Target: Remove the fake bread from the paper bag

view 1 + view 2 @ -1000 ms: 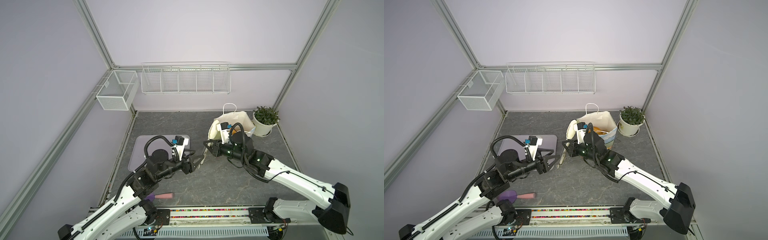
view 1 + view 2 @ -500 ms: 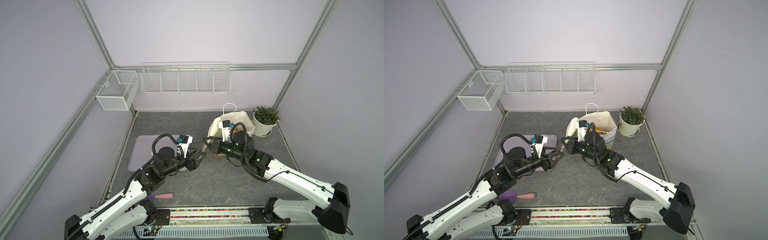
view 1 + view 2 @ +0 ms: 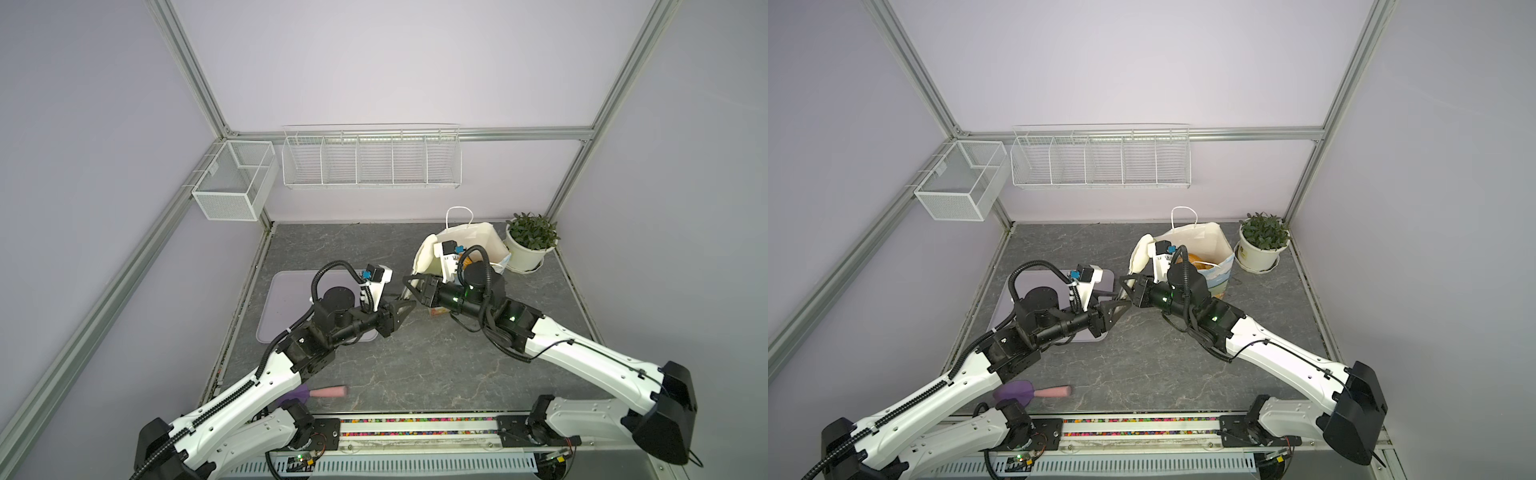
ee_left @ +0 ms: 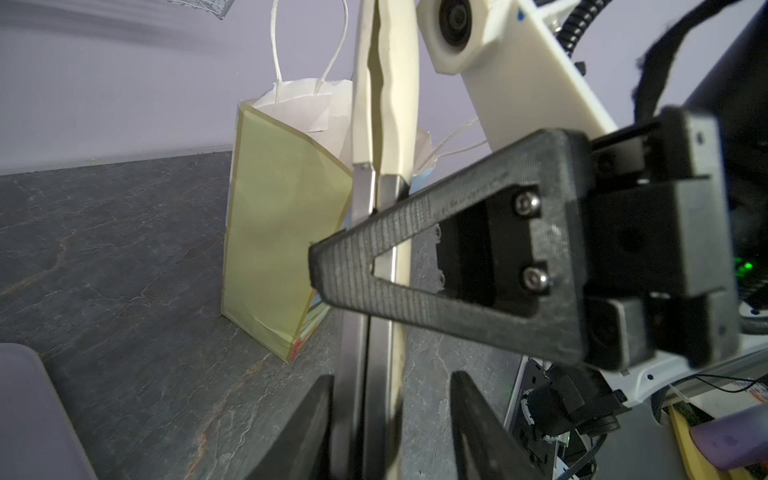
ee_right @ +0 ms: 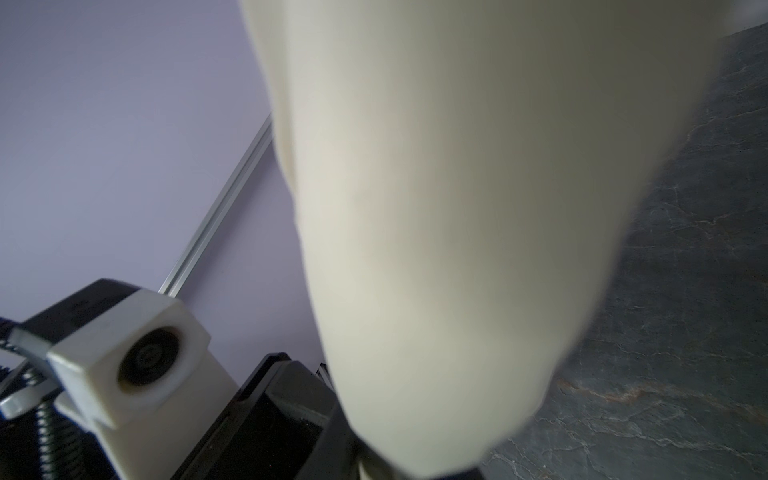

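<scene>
The paper bag (image 3: pixel 486 239) (image 3: pixel 1204 237) stands upright at the back right, and its yellow-green side (image 4: pixel 282 232) faces the left wrist camera. Orange fake bread (image 3: pixel 1198 262) shows inside its mouth. My right gripper (image 3: pixel 409 289) (image 3: pixel 1126 289) is shut on a long pale cream item (image 3: pixel 424 257) (image 4: pixel 395 83) (image 5: pixel 457 208) with two metal strips (image 4: pixel 374 291), held upright in front of the bag. My left gripper (image 3: pixel 405 301) (image 4: pixel 392 376) meets it from the left. Its jaws are open on either side of the metal strips, with a gap at one finger.
A lilac tray (image 3: pixel 286 299) lies on the table under the left arm. A potted plant (image 3: pixel 530 241) stands beside the bag at the back right. A purple and pink tool (image 3: pixel 328 391) lies near the front edge. Wire baskets (image 3: pixel 370 160) hang on the back wall.
My left arm has shifted slightly right, toward the right gripper. The right gripper has barely moved.
</scene>
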Available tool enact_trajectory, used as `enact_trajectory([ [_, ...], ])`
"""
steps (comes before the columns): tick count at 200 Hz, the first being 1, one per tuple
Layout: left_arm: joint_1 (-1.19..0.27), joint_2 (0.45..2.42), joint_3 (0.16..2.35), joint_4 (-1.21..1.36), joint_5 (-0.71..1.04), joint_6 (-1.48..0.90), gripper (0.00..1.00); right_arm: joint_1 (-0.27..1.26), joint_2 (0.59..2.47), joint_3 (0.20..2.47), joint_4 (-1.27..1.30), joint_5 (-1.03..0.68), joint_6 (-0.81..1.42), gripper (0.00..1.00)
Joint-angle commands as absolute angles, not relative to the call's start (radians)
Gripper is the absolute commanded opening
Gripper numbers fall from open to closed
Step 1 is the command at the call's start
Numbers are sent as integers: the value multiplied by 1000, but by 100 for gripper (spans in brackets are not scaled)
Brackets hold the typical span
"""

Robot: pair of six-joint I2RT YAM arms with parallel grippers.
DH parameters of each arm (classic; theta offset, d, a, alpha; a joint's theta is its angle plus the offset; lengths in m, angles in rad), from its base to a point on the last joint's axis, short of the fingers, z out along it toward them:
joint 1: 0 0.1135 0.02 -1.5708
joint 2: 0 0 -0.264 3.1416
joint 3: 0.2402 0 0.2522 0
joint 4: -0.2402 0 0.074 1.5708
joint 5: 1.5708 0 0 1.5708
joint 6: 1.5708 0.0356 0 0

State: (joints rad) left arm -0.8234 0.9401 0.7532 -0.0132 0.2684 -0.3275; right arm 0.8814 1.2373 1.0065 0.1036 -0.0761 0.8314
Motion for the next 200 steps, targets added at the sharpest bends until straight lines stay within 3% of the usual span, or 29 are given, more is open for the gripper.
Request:
enact_trajectory([
  [1,-827,947,748,44,331,-325,44,887,1251,1006,193,-104,867,7],
  [53,-798,971,740,62,358,-341,36,887,1264,1015,206,-128,884,7],
  [81,-789,964,736,78,379,-347,22,887,1267,1029,196,-135,885,7],
  [107,-785,964,734,82,398,-356,22,887,1270,1036,205,-137,887,7],
  [118,-784,968,736,76,403,-355,10,887,1276,1042,205,-141,881,7],
  [127,-780,972,738,65,401,-356,0,887,1281,1059,184,-143,858,15],
  [145,-768,967,738,55,394,-363,0,876,1270,1128,38,-114,753,45],
  [159,-751,959,733,50,398,-374,0,850,1236,1203,-128,-64,620,61],
  [200,-730,959,763,-52,399,-350,0,699,1167,1463,-572,28,218,78],
])
